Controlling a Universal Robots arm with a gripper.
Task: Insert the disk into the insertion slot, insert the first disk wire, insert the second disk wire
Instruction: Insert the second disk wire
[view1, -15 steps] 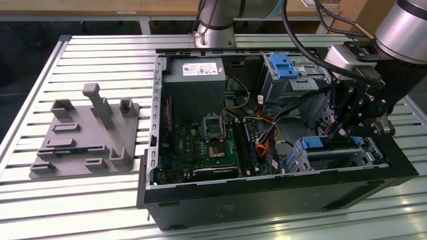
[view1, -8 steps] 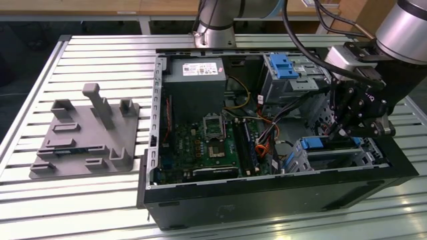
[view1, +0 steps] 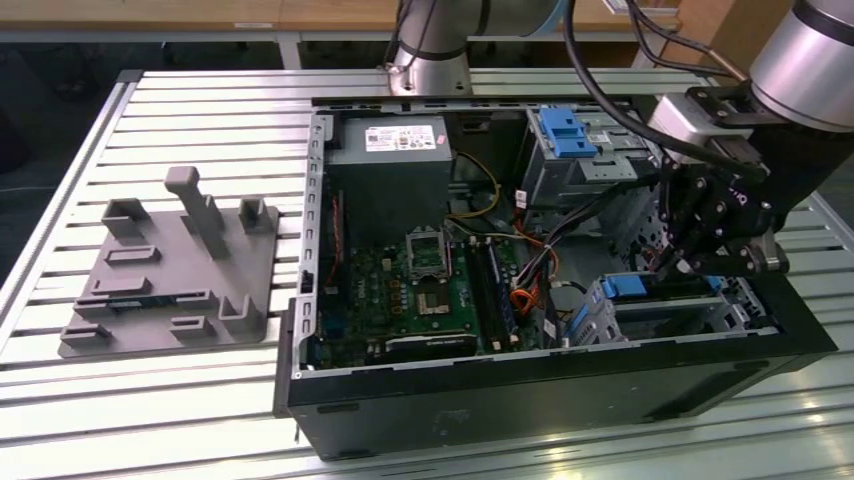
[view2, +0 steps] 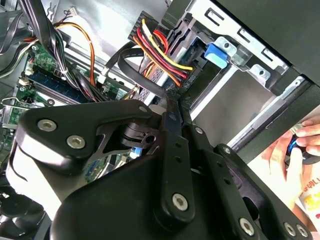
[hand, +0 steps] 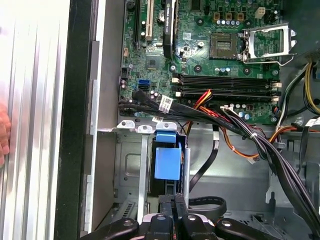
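Observation:
The disk (view1: 625, 288) sits inside the insertion slot (view1: 701, 318), a silver cage at the case's front corner on the exterior view's right. Its blue carrier end faces the motherboard. My gripper (view1: 667, 268) hangs just above the slot. In both wrist views the fingers are pressed together on a wire's plug. A black flat disk wire (view2: 137, 77) curls up to the fingertips (view2: 172, 100); its plug is hidden between them. The same disk wire (hand: 206, 204) loops toward my gripper (hand: 175, 200). A red, yellow and black wire bundle (view2: 160, 52) runs alongside.
The open case holds the motherboard (view1: 414, 290), the power supply (view1: 387, 150) and a taller bay with a blue latch (view1: 567, 135). A grey fixture plate (view1: 167, 270) lies at the exterior view's left. A person's hand (view2: 292, 150) is just outside the case wall.

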